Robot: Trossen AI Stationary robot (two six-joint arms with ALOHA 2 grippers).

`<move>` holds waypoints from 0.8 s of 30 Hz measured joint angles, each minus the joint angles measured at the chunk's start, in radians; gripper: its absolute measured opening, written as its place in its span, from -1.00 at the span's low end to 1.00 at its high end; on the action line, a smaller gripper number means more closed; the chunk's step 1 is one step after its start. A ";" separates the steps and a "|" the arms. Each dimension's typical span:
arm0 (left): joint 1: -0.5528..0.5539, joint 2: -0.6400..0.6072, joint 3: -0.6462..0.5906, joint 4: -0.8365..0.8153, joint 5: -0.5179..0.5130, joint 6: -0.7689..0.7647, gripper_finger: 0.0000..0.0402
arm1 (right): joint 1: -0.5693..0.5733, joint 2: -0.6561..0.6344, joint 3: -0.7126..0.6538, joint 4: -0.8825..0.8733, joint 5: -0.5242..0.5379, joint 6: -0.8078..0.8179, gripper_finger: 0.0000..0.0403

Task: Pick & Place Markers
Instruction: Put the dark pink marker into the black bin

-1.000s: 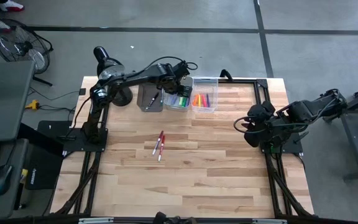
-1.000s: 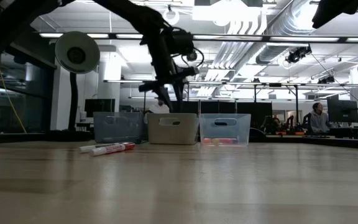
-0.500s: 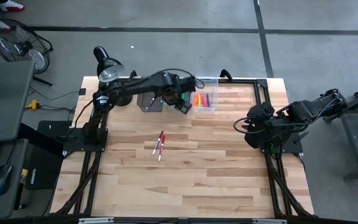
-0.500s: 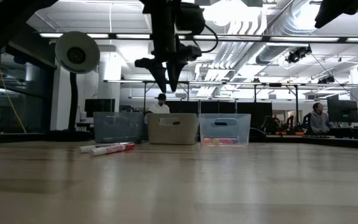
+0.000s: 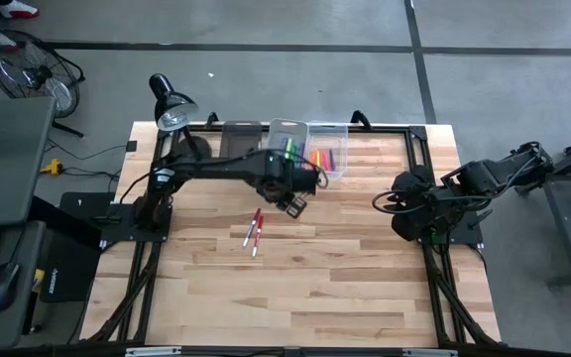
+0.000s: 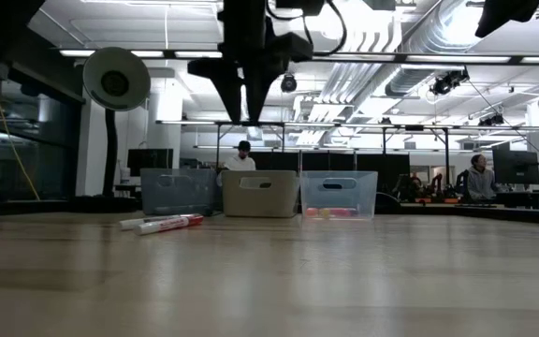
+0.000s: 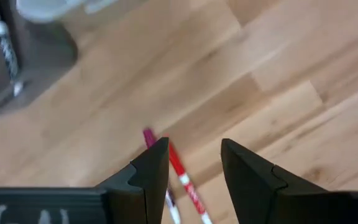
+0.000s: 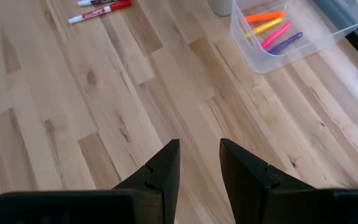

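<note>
Wooden tabletop (image 5: 295, 288), your stock from left to right: two red markers (image 5: 255, 230) lying loose mid-table; left gripper (image 5: 293, 203) just beside them, raised, fingers parted, holding nothing; three bins (image 5: 284, 131) with sorted markers at the far edge; right gripper (image 5: 390, 203) idle at the right side, fingers parted, empty.

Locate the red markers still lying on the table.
In the high view, the red markers lie mid-table, left of centre, in front of the bins, just below-left of the left tool.
</note>
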 joint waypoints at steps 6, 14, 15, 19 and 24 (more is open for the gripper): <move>-0.077 0.000 0.000 -0.063 -0.028 -0.084 -0.29 | 0.000 0.000 0.000 0.000 -0.005 -0.016 -0.49; -0.154 -0.029 -0.100 0.005 0.004 -0.168 -0.29 | 0.000 0.000 0.000 0.000 -0.006 -0.029 -0.49; -0.163 -0.031 -0.116 0.024 0.014 -0.179 -0.29 | 0.000 0.000 0.000 0.000 -0.005 -0.032 -0.49; -0.187 -0.033 -0.185 0.083 0.052 -0.222 -0.29 | 0.000 0.000 0.000 0.001 -0.005 -0.045 -0.49; -0.208 -0.085 -0.283 0.139 0.073 -0.278 -0.29 | 0.000 0.000 0.000 0.001 -0.002 -0.052 -0.49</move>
